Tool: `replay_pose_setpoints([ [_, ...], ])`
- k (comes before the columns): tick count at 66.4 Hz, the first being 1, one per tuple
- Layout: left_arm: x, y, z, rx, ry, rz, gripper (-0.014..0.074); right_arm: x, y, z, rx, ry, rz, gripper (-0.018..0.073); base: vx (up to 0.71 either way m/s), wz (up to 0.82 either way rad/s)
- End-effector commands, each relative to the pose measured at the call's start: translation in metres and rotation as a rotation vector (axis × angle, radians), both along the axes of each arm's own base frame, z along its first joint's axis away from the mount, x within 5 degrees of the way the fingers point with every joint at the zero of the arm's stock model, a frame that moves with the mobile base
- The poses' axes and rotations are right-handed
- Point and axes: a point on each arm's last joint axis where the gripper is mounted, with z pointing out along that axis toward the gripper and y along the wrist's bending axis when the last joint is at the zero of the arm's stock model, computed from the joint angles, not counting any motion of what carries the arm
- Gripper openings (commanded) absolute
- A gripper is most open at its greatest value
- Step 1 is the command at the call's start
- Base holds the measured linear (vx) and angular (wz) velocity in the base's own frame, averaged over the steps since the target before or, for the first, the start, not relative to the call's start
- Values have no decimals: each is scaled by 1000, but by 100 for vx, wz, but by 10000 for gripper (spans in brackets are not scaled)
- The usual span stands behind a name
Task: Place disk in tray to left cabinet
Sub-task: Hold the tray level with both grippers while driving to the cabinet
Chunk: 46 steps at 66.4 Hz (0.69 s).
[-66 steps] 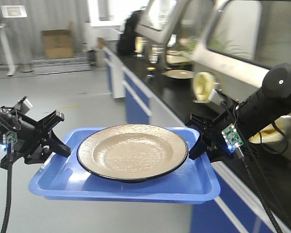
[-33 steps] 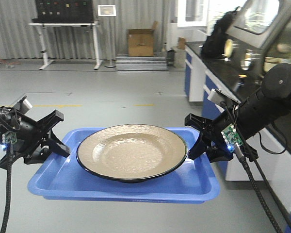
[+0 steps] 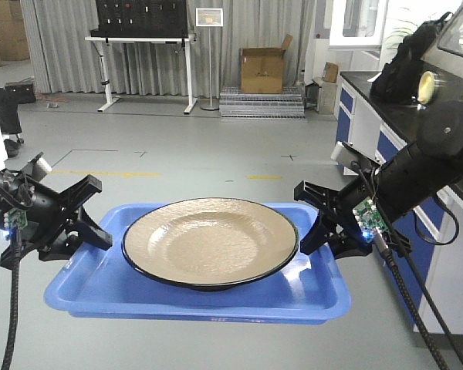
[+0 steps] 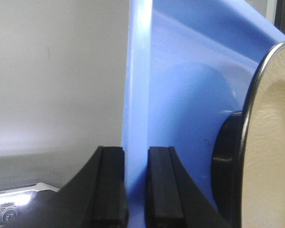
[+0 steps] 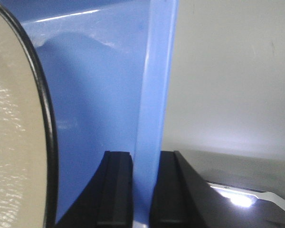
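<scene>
From where I stand, the blue tray [image 3: 193, 297] hangs in the air between the two arms, level, with the grey floor [image 3: 216, 166] well below it. The left gripper [image 3: 99, 231] is clamped on the tray's short left rim, and the left wrist view shows it closely: two black jaws pressed flat on either side of the thin blue wall, one inside the tray and one outside. The right gripper [image 3: 309, 231] bites the opposite short rim in the same way, its jaws closed on the upright blue edge. The disk [image 3: 211, 241] sits in the middle of the tray, tan face up, between the two grippers. Its black rim comes near each gripper's inner jaw. In both wrist views a strip of bare blue tray floor shows between the plate's edge and the jaw, so the two are close but apart. The disk takes up most of the tray's depth, leaving more bare blue on the near side than on the far side. Ahead of the grippers the floor runs wide and bare for a long way, back to a desk [image 3: 143, 42] and a cardboard box [image 3: 264, 69] against the far wall. Outward of the left gripper there is open floor too. Outward of the right gripper the room is tighter: a dark-topped counter [image 3: 401, 116] with blue fronts runs along that side, a black backpack [image 3: 405, 65] on top, and the right arm's elbow is close to its edge.
</scene>
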Motion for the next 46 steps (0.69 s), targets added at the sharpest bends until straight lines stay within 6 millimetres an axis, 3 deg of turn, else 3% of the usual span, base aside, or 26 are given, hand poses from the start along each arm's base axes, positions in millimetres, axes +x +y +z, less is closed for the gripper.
replay_pose_setpoints([
  [1, -20, -23, 46, -202, -55, -52, 0, -16, 18, 44, 191, -100, 27, -6, 48, 1],
  [46, -20, -23, 46, -202, -55, -52, 0, -17, 18, 43, 189, -88, 34, -6, 56, 4],
])
